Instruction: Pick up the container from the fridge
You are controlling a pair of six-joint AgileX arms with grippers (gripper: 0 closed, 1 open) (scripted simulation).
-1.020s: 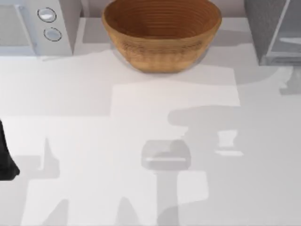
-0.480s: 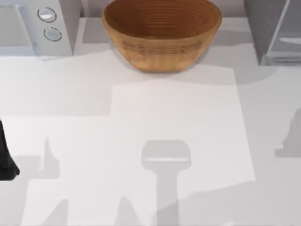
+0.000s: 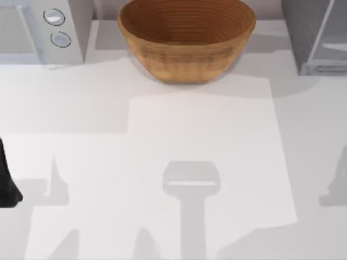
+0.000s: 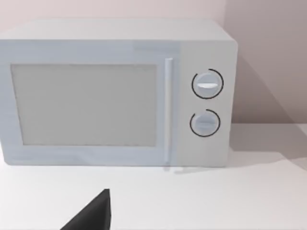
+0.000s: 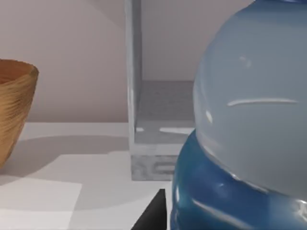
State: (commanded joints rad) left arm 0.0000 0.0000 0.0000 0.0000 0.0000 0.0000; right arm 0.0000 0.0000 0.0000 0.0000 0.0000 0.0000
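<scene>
The container [image 5: 249,124], a clear bottle with a blue cap, hangs very close in front of the right wrist camera, held outside the fridge [image 5: 153,158]. My right gripper [image 5: 151,213] is shut on it, and one dark fingertip shows beside the blue cap. The fridge [image 3: 303,32] stands at the table's back right corner, its pale front panel [image 3: 332,46] swung open and its inside bare. My left gripper [image 4: 91,218] is parked at the table's left edge [image 3: 6,184], facing the white box.
A big brown ribbed bowl [image 3: 187,38] stands at the back middle and also shows beside the fridge [image 5: 12,110]. A white box with two round knobs [image 3: 57,27] fills the back left corner [image 4: 115,96]. Arm shadows lie over the white table [image 3: 206,135].
The right arm's shadow has slid from the middle of the table and the fridge front to the right edge, then toward the front. The left arm has not moved.
</scene>
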